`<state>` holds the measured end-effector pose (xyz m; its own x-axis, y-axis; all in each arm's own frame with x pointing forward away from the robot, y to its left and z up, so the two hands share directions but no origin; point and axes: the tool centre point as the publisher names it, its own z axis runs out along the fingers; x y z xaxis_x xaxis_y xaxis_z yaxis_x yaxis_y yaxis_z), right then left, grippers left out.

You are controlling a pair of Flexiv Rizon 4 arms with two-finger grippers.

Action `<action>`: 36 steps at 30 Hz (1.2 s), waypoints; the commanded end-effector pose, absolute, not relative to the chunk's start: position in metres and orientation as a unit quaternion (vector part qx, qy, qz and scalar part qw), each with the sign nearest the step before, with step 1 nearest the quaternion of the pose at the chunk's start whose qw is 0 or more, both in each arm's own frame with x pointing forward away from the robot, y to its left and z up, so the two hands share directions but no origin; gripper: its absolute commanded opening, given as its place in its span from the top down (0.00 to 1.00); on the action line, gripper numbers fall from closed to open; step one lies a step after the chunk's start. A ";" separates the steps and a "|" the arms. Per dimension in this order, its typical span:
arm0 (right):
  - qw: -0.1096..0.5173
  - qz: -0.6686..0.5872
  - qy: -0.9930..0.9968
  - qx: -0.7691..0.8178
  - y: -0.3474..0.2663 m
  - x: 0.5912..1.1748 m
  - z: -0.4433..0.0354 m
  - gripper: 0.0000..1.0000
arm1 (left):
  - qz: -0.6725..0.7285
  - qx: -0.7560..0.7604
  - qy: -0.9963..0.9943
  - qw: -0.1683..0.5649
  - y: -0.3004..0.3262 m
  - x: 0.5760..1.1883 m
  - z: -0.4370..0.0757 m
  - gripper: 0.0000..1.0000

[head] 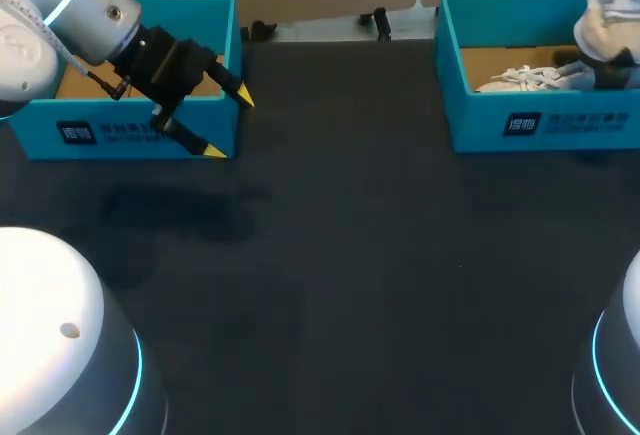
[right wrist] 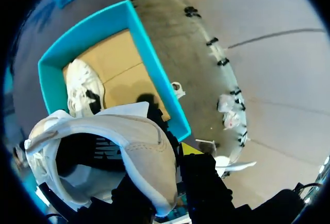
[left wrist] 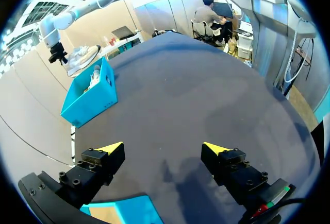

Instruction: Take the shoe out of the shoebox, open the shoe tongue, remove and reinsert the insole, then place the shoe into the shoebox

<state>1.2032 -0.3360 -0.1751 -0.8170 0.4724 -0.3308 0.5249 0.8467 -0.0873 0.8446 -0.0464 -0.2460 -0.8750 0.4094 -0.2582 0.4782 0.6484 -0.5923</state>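
**Shoe lifted above the right shoebox, left pincer idle and open**

My right pincer (right wrist: 174,156) is clamped on the white shoe (head: 603,17), gripping it at the rim of the opening. It holds the shoe above the far right corner of the surface (head: 350,255), over the teal shoebox (head: 455,65). In the right wrist view the shoe (right wrist: 111,147) hangs opening-up over the box's cardboard floor. A second white shoe (right wrist: 84,87) lies inside the shoebox (right wrist: 154,64), against its wall; from the head view its laces show (head: 520,79).

My left pincer (head: 229,125) sits at the far left with its fingers spread wide and nothing between them. It hovers over the near right corner of the left box (head: 120,120). In the left wrist view that corner (left wrist: 129,208) shows just under the pincer (left wrist: 162,149), with dark surface ahead of it.
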 end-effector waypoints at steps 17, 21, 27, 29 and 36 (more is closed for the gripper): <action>0.167 -0.121 0.721 0.661 -0.350 1.159 -0.171 1.00 | -0.339 0.245 0.907 0.051 -0.047 0.844 -0.246 0.00; 0.131 -0.111 0.674 0.718 -0.353 1.147 -0.174 1.00 | -0.339 0.245 0.907 0.051 -0.047 0.844 -0.246 0.00; 0.096 -0.088 0.624 0.770 -0.354 1.138 -0.176 1.00 | -0.339 0.245 0.907 0.051 -0.047 0.844 -0.246 0.00; 0.091 -0.078 0.610 0.783 -0.354 1.137 -0.175 1.00 | -0.339 0.245 0.907 0.051 -0.047 0.844 -0.246 0.00; 0.103 -0.046 0.583 0.805 -0.350 1.138 -0.172 1.00 | -0.339 0.245 0.907 0.051 -0.047 0.844 -0.246 0.00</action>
<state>1.1287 -0.3477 -0.1751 0.1724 0.9505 -0.2587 0.9836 -0.1519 0.0973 0.8446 -0.0464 -0.2460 -0.8750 0.4094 -0.2582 0.4782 0.6485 -0.5923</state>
